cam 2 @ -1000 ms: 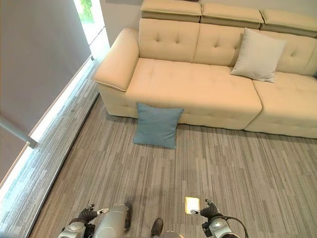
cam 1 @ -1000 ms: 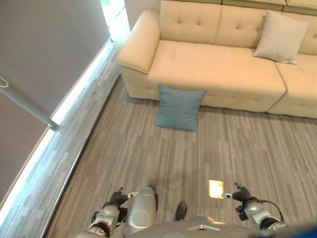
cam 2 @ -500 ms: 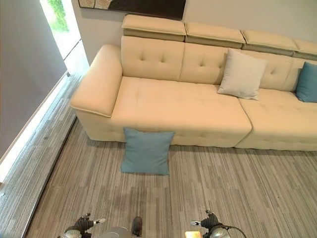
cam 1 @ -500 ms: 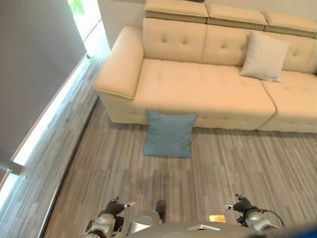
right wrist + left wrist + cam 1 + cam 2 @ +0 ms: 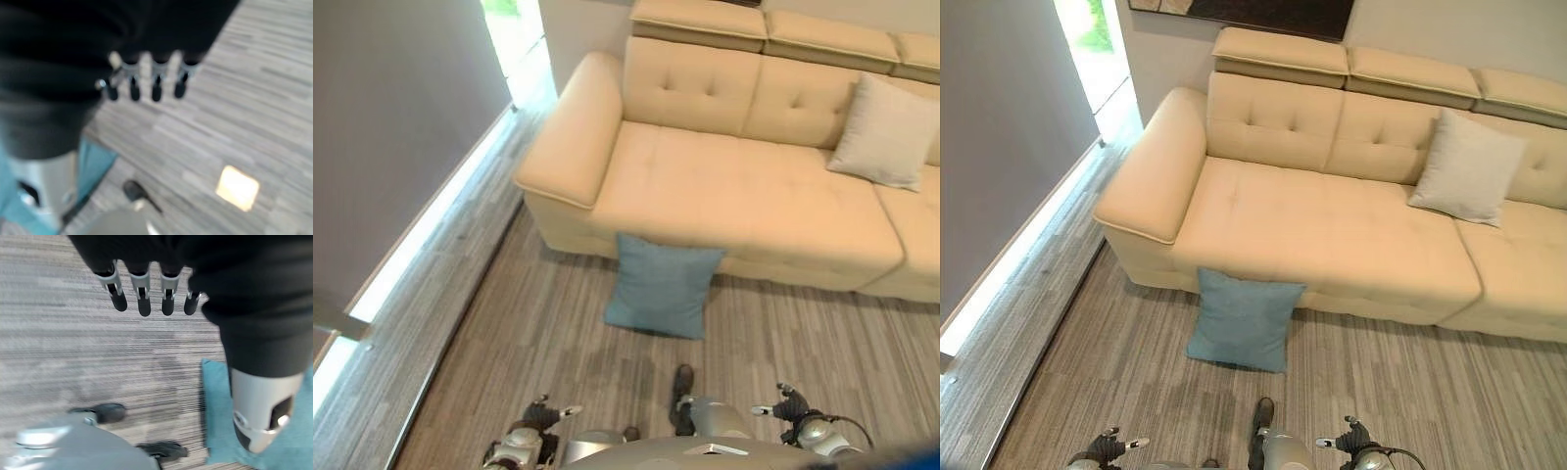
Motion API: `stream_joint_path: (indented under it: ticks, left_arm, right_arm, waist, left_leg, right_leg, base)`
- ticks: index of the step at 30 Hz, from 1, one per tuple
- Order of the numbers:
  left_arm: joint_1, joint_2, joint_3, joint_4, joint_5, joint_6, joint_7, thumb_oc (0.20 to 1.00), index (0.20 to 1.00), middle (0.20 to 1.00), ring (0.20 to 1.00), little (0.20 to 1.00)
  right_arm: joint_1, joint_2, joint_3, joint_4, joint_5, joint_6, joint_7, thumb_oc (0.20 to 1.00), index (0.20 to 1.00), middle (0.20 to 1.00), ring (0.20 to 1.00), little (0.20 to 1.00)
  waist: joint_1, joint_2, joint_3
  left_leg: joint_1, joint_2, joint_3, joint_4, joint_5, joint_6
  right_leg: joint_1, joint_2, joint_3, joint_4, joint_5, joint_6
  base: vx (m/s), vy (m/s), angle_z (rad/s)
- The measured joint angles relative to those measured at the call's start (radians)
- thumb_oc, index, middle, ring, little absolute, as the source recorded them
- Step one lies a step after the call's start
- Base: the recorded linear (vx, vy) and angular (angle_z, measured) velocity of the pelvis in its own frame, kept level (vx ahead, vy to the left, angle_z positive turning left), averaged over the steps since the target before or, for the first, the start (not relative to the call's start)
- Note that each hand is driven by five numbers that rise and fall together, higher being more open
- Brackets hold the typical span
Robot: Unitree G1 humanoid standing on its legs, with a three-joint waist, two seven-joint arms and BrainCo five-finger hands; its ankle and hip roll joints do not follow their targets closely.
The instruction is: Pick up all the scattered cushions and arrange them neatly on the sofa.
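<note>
A blue cushion (image 5: 661, 289) stands on the carpet, leaning against the front of the cream sofa (image 5: 744, 191). A beige cushion (image 5: 886, 132) rests upright against the sofa's backrest, toward the right. My left hand (image 5: 536, 423) and right hand (image 5: 795, 411) hang low at the near edge, well short of the blue cushion. In the left wrist view the fingers (image 5: 142, 298) are straight over the carpet and hold nothing, with the blue cushion (image 5: 217, 401) beyond the thumb. The right hand's fingers (image 5: 146, 81) are likewise straight and empty.
A grey wall (image 5: 401, 147) runs along the left, with a bright strip of light (image 5: 431, 230) at its foot. A dark picture (image 5: 1244, 10) hangs above the sofa. A bright patch (image 5: 237, 187) lies on the striped carpet near the right hand.
The whole picture has shifted, so the camera has moved; the sofa and blue cushion now show larger. Both hands stay low and empty.
</note>
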Motion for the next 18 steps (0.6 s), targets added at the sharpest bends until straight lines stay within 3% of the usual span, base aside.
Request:
stream_joint_path:
  ticks: [2,3,6,7,8,11,12,14,18]
  left_arm:
    - [0.0,-0.001,0.002,0.001,0.0,-0.001,0.001,1.0,1.0,1.0,1.0,1.0]
    - [-0.004,-0.004,0.001,0.006,0.001,0.0,0.0,1.0,1.0,1.0,1.0,1.0]
    - [-0.033,-0.02,0.001,0.0,0.0,-0.002,-0.001,1.0,1.0,1.0,1.0,1.0]
    - [-0.022,-0.015,0.003,0.002,0.0,-0.001,-0.002,1.0,1.0,1.0,1.0,1.0]
    - [-0.026,-0.011,-0.001,0.001,-0.001,0.0,-0.001,1.0,1.0,1.0,1.0,1.0]
    - [-0.043,0.0,-0.006,-0.003,-0.002,0.0,0.0,1.0,1.0,1.0,1.0,1.0]
    - [-0.052,0.003,-0.007,-0.004,-0.005,0.0,0.001,1.0,1.0,1.0,1.0,1.0]
    - [-0.056,0.004,-0.008,-0.003,-0.007,-0.001,0.001,1.0,1.0,1.0,1.0,1.0]
    - [-0.04,-0.007,-0.018,-0.018,-0.008,0.001,-0.001,1.0,1.0,1.0,1.0,1.0]
  right_arm:
    - [-0.021,-0.005,0.0,0.0,0.0,-0.001,0.0,1.0,1.0,1.0,1.0,1.0]
    - [-0.03,-0.01,-0.007,-0.018,0.001,-0.002,-0.001,1.0,1.0,1.0,1.0,1.0]
    - [-0.046,-0.013,-0.027,-0.016,0.015,-0.007,-0.003,1.0,1.0,1.0,1.0,1.0]
    - [-0.057,-0.011,-0.025,-0.023,0.029,-0.015,-0.003,1.0,1.0,1.0,1.0,1.0]
    - [-0.071,-0.01,-0.024,-0.024,0.035,-0.016,-0.005,1.0,1.0,1.0,1.0,1.0]
    - [-0.078,-0.011,-0.021,-0.016,0.041,-0.012,-0.005,1.0,1.0,1.0,1.0,1.0]
    - [-0.08,-0.016,-0.021,-0.016,0.041,-0.012,-0.006,1.0,1.0,1.0,1.0,1.0]
    - [-0.076,-0.017,-0.021,-0.014,0.041,-0.012,-0.007,1.0,1.0,1.0,1.0,1.0]
    - [-0.041,-0.024,-0.026,-0.01,0.041,-0.011,-0.006,1.0,1.0,1.0,1.0,1.0]
  waist:
    - [0.012,0.009,-0.002]
    - [0.001,0.008,-0.002]
    - [0.013,-0.015,0.002]
    - [0.014,-0.021,0.005]
    - [0.01,-0.023,0.007]
    - [0.018,-0.037,0.028]
    - [0.013,-0.031,0.045]
    - [0.011,-0.026,0.057]
    - [0.005,0.016,0.046]
  left_leg:
    - [-0.031,0.011,0.011,0.067,-0.011,-0.033]
    - [-0.061,0.005,0.012,0.163,-0.026,-0.075]
    - [-0.285,-0.009,0.131,0.617,-0.041,-0.144]
    - [-0.334,0.018,0.148,0.675,-0.052,-0.14]
    - [-0.369,0.042,0.151,0.669,-0.056,-0.133]
    - [-0.393,0.089,0.137,0.43,-0.041,-0.129]
    - [-0.397,0.121,0.117,0.291,0.011,-0.137]
    - [-0.396,0.132,0.112,0.183,0.079,-0.159]
    - [-0.336,0.15,0.113,0.109,0.174,-0.126]
  right_leg:
    - [0.042,0.014,-0.013,-0.049,0.014,-0.027]
    - [0.102,0.012,-0.038,-0.11,0.015,-0.033]
    - [0.144,-0.002,-0.054,-0.155,0.0,-0.062]
    - [0.165,0.006,-0.056,-0.16,-0.016,-0.089]
    - [0.17,0.01,-0.053,-0.16,-0.045,-0.095]
    - [0.187,0.015,-0.046,-0.172,-0.045,-0.098]
    - [0.208,0.026,-0.046,-0.174,-0.052,-0.09]
    - [0.228,0.031,-0.045,-0.174,-0.07,-0.084]
    - [0.259,0.051,0.015,-0.169,-0.098,-0.035]
  base:
    - [0.2,-0.155,0.31]
    - [0.1,-0.142,0.56]
    - [0.04,-0.07,0.27]
    - [0.13,-0.039,0.05]
    - [0.18,0.003,0.02]
    - [0.12,0.044,-0.09]
    - [0.15,0.075,-0.14]
    - [0.18,0.147,-0.14]
    - [0.14,0.171,-0.46]
